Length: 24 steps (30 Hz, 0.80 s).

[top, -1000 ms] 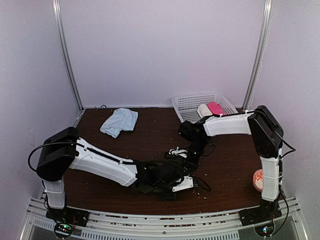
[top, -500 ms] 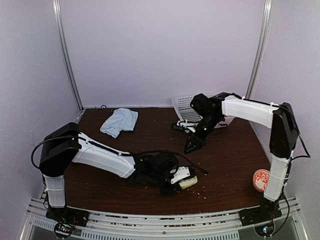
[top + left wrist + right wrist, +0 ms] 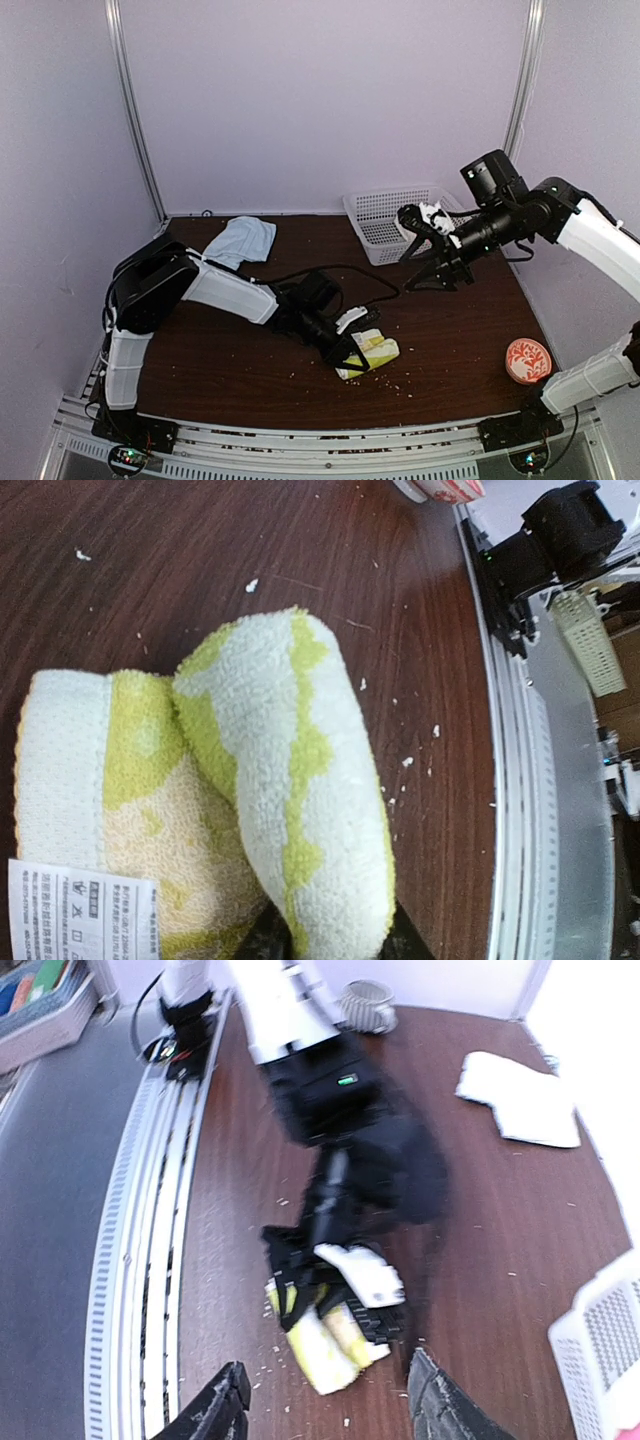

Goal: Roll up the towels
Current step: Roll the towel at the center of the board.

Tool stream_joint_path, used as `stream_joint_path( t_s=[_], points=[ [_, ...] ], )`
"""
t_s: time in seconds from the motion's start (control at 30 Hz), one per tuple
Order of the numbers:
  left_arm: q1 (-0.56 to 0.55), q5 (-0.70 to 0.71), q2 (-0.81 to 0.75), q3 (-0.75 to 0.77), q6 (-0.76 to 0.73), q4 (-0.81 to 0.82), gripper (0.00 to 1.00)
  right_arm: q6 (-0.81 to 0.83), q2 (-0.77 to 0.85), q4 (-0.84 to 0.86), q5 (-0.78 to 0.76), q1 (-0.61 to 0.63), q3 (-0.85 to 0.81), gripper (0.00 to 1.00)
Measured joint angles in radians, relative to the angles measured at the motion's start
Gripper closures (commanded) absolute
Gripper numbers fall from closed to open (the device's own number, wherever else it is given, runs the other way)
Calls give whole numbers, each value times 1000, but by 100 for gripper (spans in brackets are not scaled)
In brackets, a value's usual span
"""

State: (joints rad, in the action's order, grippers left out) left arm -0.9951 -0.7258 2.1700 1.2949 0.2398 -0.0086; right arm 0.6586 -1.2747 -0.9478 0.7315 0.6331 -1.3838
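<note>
The left end effector [image 3: 349,338] sits low over the middle of the bench [image 3: 250,370], toward its near edge. Its jaws are closed on one end of the green towel [image 3: 372,352]. That towel, yellow-green and white, is wound into a short, fat roll that rests on the wood. In the left wrist view a flat tail of the cloth and a white printed label [image 3: 82,910] lie beside the roll. The two dark fingertips [image 3: 268,940] press against its sides.

The right end effector [image 3: 418,252] hangs in the air above the right half of the bench, in front of the white basket [image 3: 375,212] and well apart from the roll. Its jaws stand wide and hold nothing. The right wrist view looks down between its fingers [image 3: 218,1408] at the left arm [image 3: 335,1090] and the roll.

The blue towel [image 3: 240,241] lies loosely crumpled and unrolled at the far left of the bench, well away from both end effectors. A round red-patterned thing [image 3: 527,360] sits near the right edge. Pale crumbs [image 3: 400,378] dot the wood around the roll.
</note>
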Motion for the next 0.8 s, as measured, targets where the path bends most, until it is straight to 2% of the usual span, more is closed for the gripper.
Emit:
stream_joint_path(
  t_s=[0.13, 0.33, 0.53, 0.8],
  points=[
    [29, -109, 33, 7, 71, 34, 73, 66, -26, 17, -67, 105, 105, 51],
    [37, -150, 54, 29, 99, 19, 72, 90, -37, 130, -224, 237, 346, 48],
    [37, -160, 63, 49, 99, -15, 71, 102, -118, 306, -381, 303, 460, 46],
    [37, -161, 63, 48, 99, -14, 70, 137, -240, 510, -520, 319, 542, 45]
  ],
)
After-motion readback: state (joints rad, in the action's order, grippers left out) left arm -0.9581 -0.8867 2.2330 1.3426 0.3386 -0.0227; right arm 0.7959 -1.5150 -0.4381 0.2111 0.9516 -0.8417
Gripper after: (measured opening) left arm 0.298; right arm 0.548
